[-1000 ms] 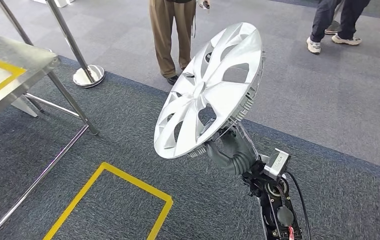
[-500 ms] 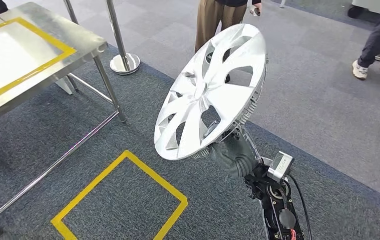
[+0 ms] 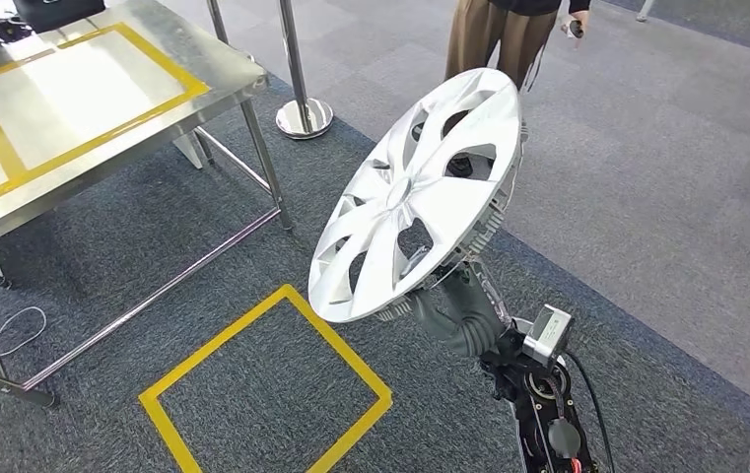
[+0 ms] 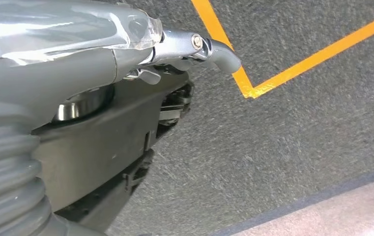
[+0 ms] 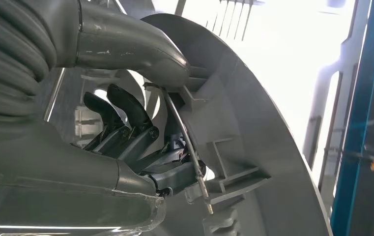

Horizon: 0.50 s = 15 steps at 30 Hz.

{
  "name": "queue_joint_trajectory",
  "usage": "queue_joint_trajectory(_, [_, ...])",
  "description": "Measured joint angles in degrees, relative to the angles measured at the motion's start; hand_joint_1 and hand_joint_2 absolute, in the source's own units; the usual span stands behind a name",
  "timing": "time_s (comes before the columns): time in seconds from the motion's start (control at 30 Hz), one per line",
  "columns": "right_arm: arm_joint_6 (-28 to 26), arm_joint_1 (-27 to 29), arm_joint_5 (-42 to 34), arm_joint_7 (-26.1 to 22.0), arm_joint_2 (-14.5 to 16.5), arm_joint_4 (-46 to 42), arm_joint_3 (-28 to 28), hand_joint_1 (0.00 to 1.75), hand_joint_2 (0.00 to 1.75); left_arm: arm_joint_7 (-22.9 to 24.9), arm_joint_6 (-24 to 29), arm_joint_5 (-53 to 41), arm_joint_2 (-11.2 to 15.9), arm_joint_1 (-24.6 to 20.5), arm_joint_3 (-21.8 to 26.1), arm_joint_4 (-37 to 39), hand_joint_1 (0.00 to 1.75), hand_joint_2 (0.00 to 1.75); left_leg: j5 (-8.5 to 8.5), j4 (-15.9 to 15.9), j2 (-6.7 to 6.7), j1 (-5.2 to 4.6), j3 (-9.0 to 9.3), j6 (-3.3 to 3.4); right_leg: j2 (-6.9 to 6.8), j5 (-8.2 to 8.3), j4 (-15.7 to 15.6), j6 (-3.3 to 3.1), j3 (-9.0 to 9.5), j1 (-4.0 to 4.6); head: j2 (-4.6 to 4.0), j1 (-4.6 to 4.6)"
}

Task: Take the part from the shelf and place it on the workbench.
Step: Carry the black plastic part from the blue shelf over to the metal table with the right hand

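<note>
The part is a silver wheel cover [image 3: 415, 192], held up tilted in the middle of the head view. My right hand [image 3: 454, 305] grips it from behind at its lower rim. In the right wrist view the thumb [image 5: 140, 49] lies over the cover's ribbed grey back [image 5: 253, 162] and the dark fingers [image 5: 121, 113] reach through a spoke opening. The steel workbench [image 3: 75, 94], marked with yellow tape, stands at the upper left, apart from the cover. My left hand [image 4: 126, 88] hangs over grey carpet and holds nothing.
A yellow taped square [image 3: 262, 384] marks the carpet below the cover. A stanchion base [image 3: 304, 116] stands beyond the workbench corner. A person in brown trousers [image 3: 494, 34] stands behind the cover. A thin cable [image 3: 6, 330] lies by the near bench leg.
The whole view has swung, so the workbench and floor square sit further right and more of the bench top shows. The wheel cover stays in my right hand at the same tilt.
</note>
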Motion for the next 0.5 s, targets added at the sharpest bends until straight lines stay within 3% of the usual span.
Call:
queue_joint_trajectory(0.03, [0.00,0.15,0.02,0.00,-0.02,-0.02,-0.01,1.75,1.75,0.12,-0.08,-0.26,0.06,-0.03,-0.21,0.00,0.00,1.75,1.78,-3.19,0.46,-0.03,1.69,0.10,-0.71,-0.14,0.00,0.09,0.17,0.01,0.00,0.01])
queue_joint_trajectory(0.1, [0.00,0.31,-0.01,-0.01,-0.06,-0.19,-0.04,1.75,1.75,0.38,-0.21,-0.54,0.11,-0.13,-0.54,0.00,0.00,1.75,5.00,-11.70,3.10,-0.37,6.39,0.53,-1.90,-0.50,0.03,0.47,0.54,0.27,0.00,0.03])
queue_joint_trajectory(0.17, [0.00,0.39,-0.03,-0.03,-0.15,-0.44,-0.07,1.75,1.75,0.48,-0.35,-0.56,0.09,-0.32,-0.68,0.00,0.00,1.75,5.86,-15.70,4.68,-0.78,8.59,1.11,-2.91,-0.79,0.03,0.98,0.79,0.61,0.00,0.14])
queue_joint_trajectory(0.23, [0.00,0.44,-0.03,-0.04,-0.22,-0.61,-0.05,1.75,1.75,0.50,-0.43,-0.56,0.10,-0.37,-0.80,-0.01,0.00,1.75,5.87,-15.93,3.45,-0.88,8.61,1.68,-4.05,-0.95,-0.23,1.55,1.21,0.66,0.00,0.19])
queue_joint_trajectory(0.3, [0.00,0.45,-0.04,-0.04,-0.25,-0.86,-0.04,1.75,1.75,0.47,-0.45,-0.56,0.09,-0.30,-0.88,-0.01,0.00,1.75,6.10,-16.25,2.04,-0.49,8.89,2.28,-2.87,-1.94,0.75,2.22,1.16,0.50,0.00,0.30])
queue_joint_trajectory(0.37, [0.00,0.51,-0.04,-0.04,-0.42,-1.11,-0.03,1.75,1.75,0.44,-0.45,-0.56,-0.06,-0.33,-0.94,-0.01,0.00,1.75,6.25,-16.42,0.70,-0.07,9.11,2.76,0.40,-4.92,6.27,2.67,-1.33,0.33,0.00,0.66])
queue_joint_trajectory(0.43, [0.00,0.79,-0.02,-0.04,-0.66,-1.17,-0.03,1.75,1.75,0.44,-0.41,-0.56,-0.18,-0.36,-0.99,-0.01,0.00,1.75,6.22,-16.39,-0.84,-0.03,9.13,2.95,2.04,-8.00,14.40,2.82,-5.50,0.31,0.00,0.84])
queue_joint_trajectory(0.47, [0.00,0.98,0.00,-0.04,-0.77,-1.18,-0.02,1.75,1.75,0.44,-0.39,-0.56,-0.19,-0.33,-1.00,0.00,0.00,1.75,6.21,-16.37,-1.70,-0.04,9.17,2.98,2.20,-8.29,16.62,2.79,-6.83,0.31,0.00,0.83])
queue_joint_trajectory(0.5, [0.00,1.15,0.02,-0.04,-0.84,-1.19,-0.02,1.75,1.75,0.44,-0.36,-0.56,-0.19,-0.31,-1.00,0.00,0.00,1.75,6.19,-16.34,-2.58,-0.04,9.25,2.97,2.32,-7.42,16.55,2.69,-7.08,0.30,0.00,0.83])
